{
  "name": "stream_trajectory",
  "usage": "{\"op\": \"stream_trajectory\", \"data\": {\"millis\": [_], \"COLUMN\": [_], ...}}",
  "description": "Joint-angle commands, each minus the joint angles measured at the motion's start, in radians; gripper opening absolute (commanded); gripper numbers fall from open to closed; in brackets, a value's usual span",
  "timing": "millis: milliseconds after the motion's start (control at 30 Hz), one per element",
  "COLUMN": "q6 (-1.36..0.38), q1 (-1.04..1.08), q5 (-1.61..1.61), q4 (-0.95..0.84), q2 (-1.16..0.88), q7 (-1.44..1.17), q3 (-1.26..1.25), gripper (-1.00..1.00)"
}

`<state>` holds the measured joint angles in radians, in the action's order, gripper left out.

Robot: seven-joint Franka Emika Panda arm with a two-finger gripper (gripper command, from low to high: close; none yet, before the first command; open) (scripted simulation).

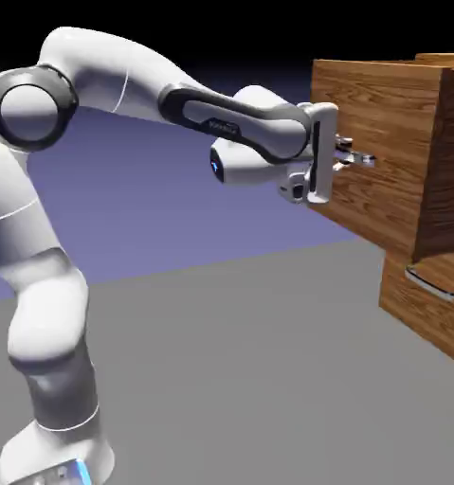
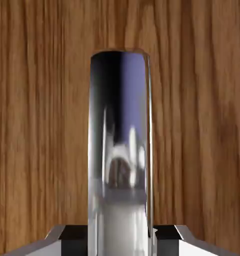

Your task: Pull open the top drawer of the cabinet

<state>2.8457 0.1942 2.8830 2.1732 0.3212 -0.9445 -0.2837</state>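
The top drawer [image 1: 382, 142] stands pulled out from the cabinet [image 1: 453, 218], its wood-grain box jutting toward the arm. My gripper [image 1: 355, 157] is shut on the drawer's small silver bar handle [image 1: 363, 158] at the front panel. In the hand view the handle [image 2: 121, 150] fills the middle as a tall shiny bar against the wood front [image 2: 36, 125], and both grey fingertips [image 2: 69, 234] press against its sides at the bottom edge.
The lower drawer [image 1: 425, 313] with its curved silver handle [image 1: 429, 284] sits closed beneath the top one. The grey floor [image 1: 240, 379] stretches below the arm.
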Motion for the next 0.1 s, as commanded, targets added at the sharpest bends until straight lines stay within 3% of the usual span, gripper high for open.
{"op": "stream_trajectory", "data": {"millis": [0, 67], "q6": [0.000, 0.011], "q1": [0.000, -0.010], "q5": [0.000, 0.005], "q4": [0.000, 0.062], "q2": [0.000, 0.072], "q7": [0.000, 0.020], "q3": [0.000, 0.007], "gripper": [1.00, 1.00]}}
